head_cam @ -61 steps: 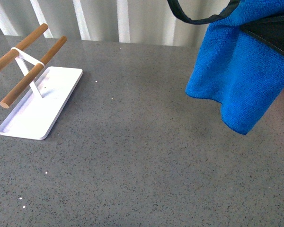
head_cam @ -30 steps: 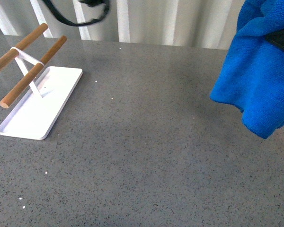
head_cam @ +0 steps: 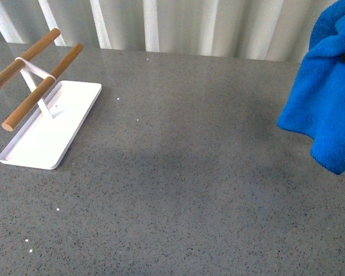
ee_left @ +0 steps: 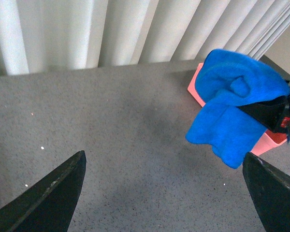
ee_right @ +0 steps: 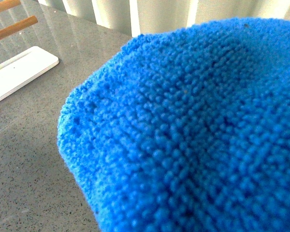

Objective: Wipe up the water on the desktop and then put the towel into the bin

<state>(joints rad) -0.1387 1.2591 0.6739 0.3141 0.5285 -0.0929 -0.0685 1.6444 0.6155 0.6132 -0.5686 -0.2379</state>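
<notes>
Front view first: your towel (head_cam: 325, 109) hangs in the air at the far right, clear of the desktop (head_cam: 190, 190). A white tray (head_cam: 40, 138) with wooden rods (head_cam: 37, 95) sits way over on the left.

Left wrist view: your left gripper (ee_left: 162, 153) is spread wide with nothing in it, above the desktop. Across from it, your right gripper (ee_left: 261, 110) is clamped on the towel, tips buried in the cloth. The towel overlaps a corner of the pink bin (ee_left: 197, 87), but I can't tell if it's directly above it.

Right wrist view: blue plush fills nearly everything, with a corner of the white tray and the wooden rods peeking in beyond it.
</notes>
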